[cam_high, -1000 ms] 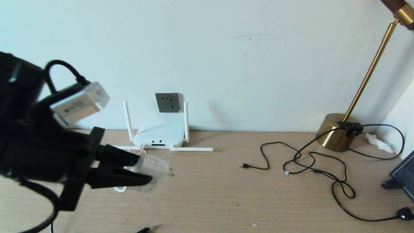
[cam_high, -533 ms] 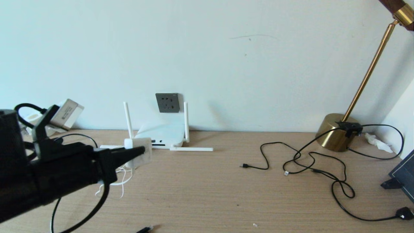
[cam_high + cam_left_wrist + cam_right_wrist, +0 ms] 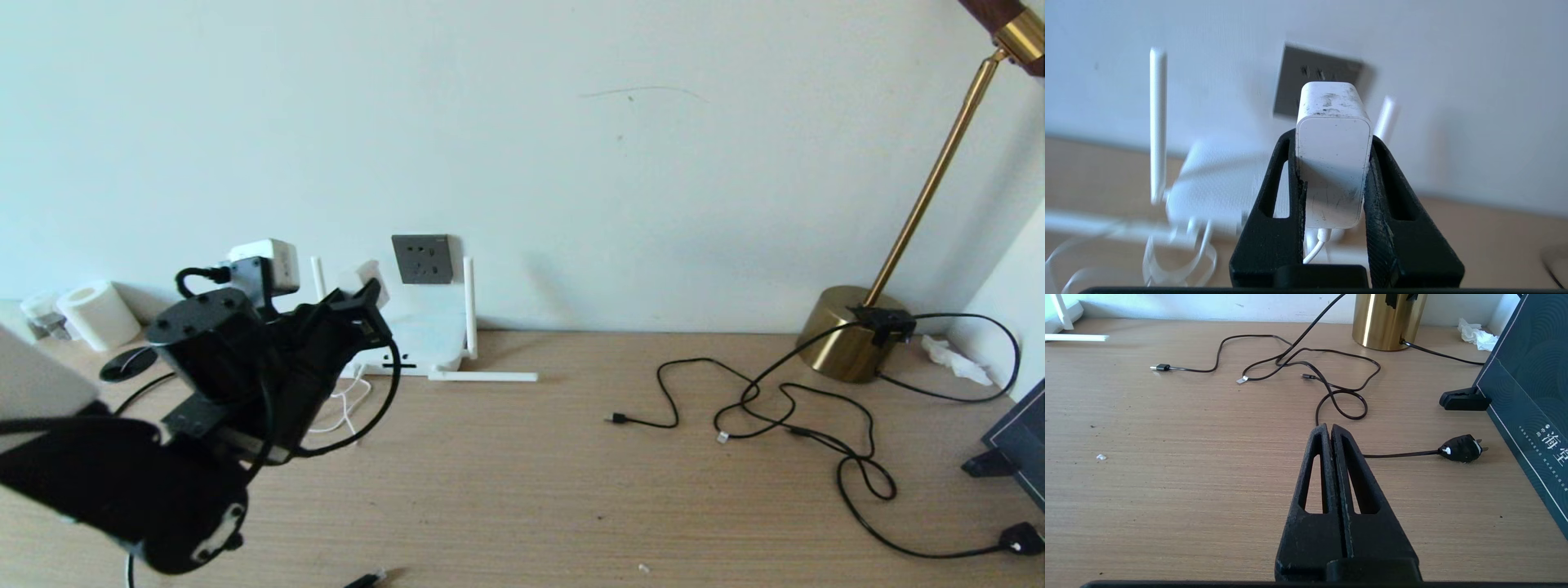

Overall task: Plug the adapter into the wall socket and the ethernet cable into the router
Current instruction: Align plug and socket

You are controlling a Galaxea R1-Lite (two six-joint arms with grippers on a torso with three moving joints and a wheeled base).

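One left gripper (image 3: 1333,139) levels adapter (image 3: 1332,163) toward wall socket (image 3: 1318,77).

One flat white router (image 3: 424,335) shows four thin white stick antennas, below one dark grey square wall socket (image 3: 422,259). One white cube adapter (image 3: 1333,163), one brass lamp base (image 3: 849,331), one white paper roll (image 3: 91,313).

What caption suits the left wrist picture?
Left gripper holds the adapter, aimed at the wall socket above the router.

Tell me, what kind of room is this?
Probably a home or office desk corner: a wooden desk against a plain wall, a brass lamp, a white router under a wall socket, and loose cables.
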